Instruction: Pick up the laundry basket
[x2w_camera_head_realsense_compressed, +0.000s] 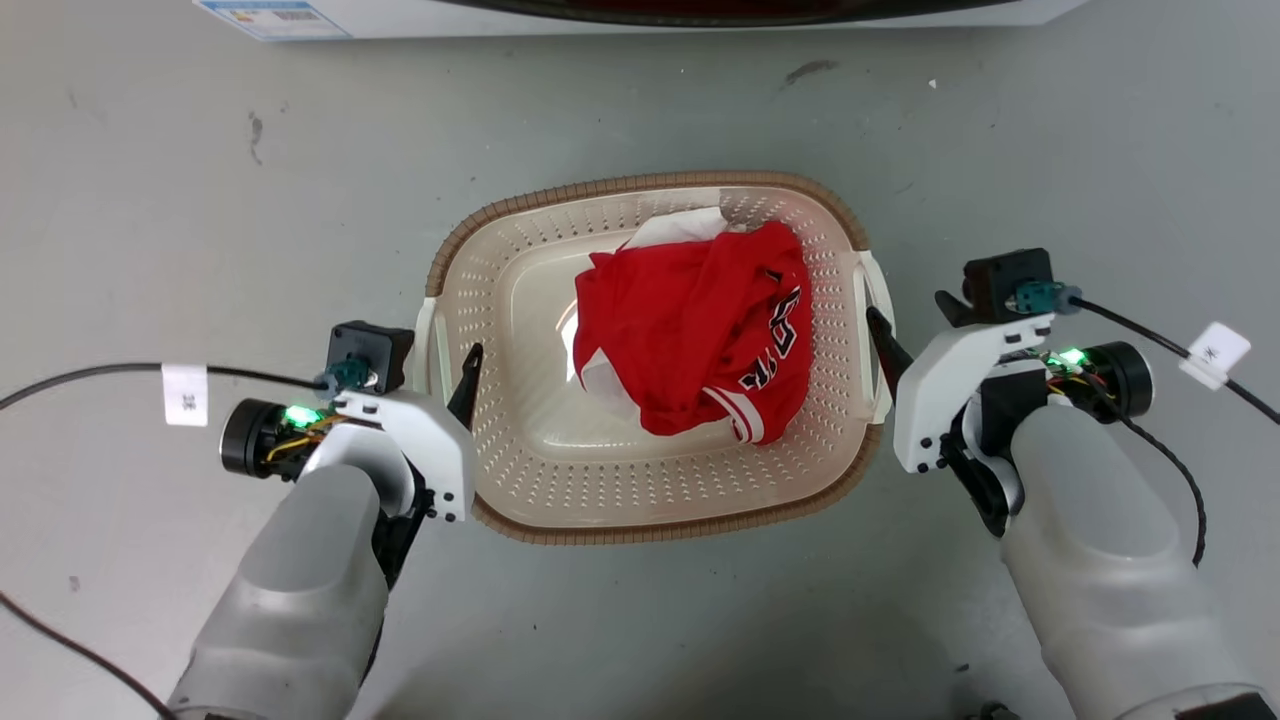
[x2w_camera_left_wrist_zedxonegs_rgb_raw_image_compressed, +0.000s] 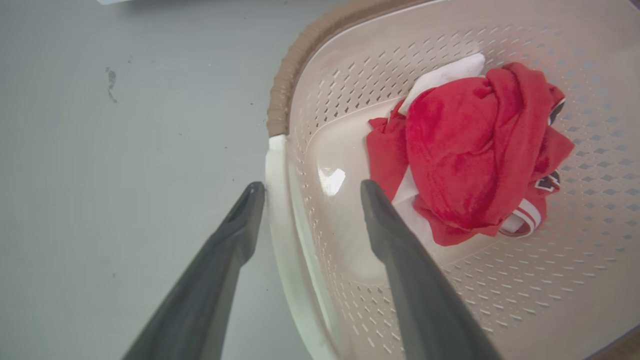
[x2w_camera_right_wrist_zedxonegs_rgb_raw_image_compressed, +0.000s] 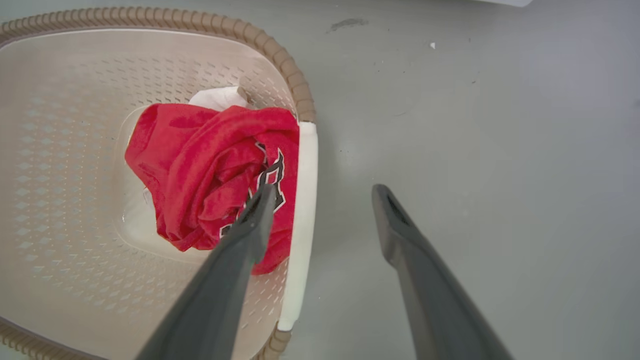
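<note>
My left gripper (x2w_camera_left_wrist_zedxonegs_rgb_raw_image_compressed: 311, 192) stands wide open and holds nothing. It straddles the white left handle (x2w_camera_left_wrist_zedxonegs_rgb_raw_image_compressed: 276, 200) of the laundry basket (x2w_camera_head_realsense_compressed: 600, 528), with one finger outside over the grey floor (x2w_camera_head_realsense_compressed: 200, 200) and the other inside the cream wall. My right gripper (x2w_camera_right_wrist_zedxonegs_rgb_raw_image_compressed: 325, 192) is just as wide and just as empty, astride the white right handle (x2w_camera_right_wrist_zedxonegs_rgb_raw_image_compressed: 305, 200), which sits nearer its inner finger. I cannot tell whether any finger touches plastic. In my head view only one dark finger of my left gripper shows, but both of my right. The basket lies between my two grippers on the floor. Inside it, beyond my fingertips, a crumpled red garment (x2w_camera_head_realsense_compressed: 690, 320) covers most of a white cloth (x2w_camera_head_realsense_compressed: 680, 228); its folded lettering is unreadable. Farther ahead a white appliance (x2w_camera_head_realsense_compressed: 640, 15) is cut off.
</note>
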